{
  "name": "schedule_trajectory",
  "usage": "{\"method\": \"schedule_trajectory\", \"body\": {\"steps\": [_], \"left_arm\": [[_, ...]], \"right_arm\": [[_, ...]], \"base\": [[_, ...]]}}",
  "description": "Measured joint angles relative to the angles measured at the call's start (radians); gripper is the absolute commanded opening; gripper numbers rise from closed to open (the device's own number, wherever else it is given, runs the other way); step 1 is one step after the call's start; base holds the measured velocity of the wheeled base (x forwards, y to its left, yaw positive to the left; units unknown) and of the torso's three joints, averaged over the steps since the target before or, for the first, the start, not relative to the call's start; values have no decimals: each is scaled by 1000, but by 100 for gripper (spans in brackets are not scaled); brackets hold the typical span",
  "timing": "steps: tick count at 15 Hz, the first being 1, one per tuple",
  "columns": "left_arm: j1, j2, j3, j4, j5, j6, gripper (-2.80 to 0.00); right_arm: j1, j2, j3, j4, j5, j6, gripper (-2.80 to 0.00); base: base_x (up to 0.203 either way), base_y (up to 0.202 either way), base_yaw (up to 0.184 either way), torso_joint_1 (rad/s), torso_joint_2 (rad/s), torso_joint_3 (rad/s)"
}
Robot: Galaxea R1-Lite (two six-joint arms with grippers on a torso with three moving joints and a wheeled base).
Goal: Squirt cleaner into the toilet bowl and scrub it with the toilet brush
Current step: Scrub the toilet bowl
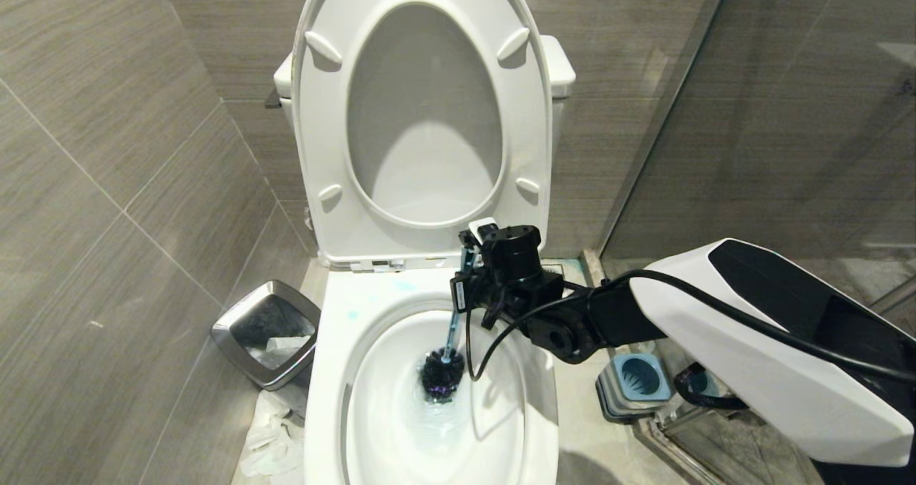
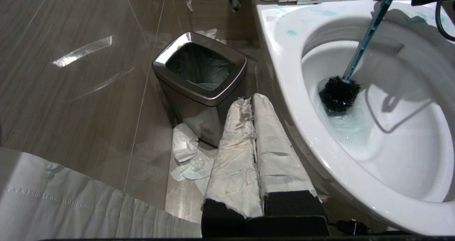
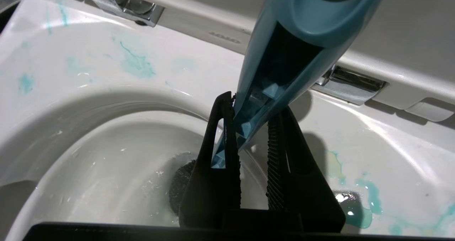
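The right end effector [image 3: 250,134] is clamped on the slim blue-grey plastic toilet brush [image 1: 451,331], light, stiff, likely slippery when wet, best held high on its shaft.

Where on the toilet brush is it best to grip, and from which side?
Grip the toilet brush high on its slim shaft, coming from the robot's right, as the right gripper does now. The shaft leans up past the toilet bowl rim; the bristle head sits wet below.

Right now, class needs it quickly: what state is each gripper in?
Left gripper: shut, holding nothing, beside the white ceramic toilet bowl.
Right gripper: shut on the slim blue-grey plastic toilet brush.
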Motion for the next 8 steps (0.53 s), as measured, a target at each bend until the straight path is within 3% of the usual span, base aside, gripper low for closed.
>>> {"method": "schedule_trajectory", "body": {"steps": [3,8], "left_arm": [[0,0,0,0,0,0,-280],[0,0,0,0,0,0,-280]], "right_arm": [[1,-36,63,-45,6,-59,-280],[15,-208,429,-218,119,-185,-280]], "base": [[0,0,0,0,0,0],[0,0,0,0,0,0]]}}
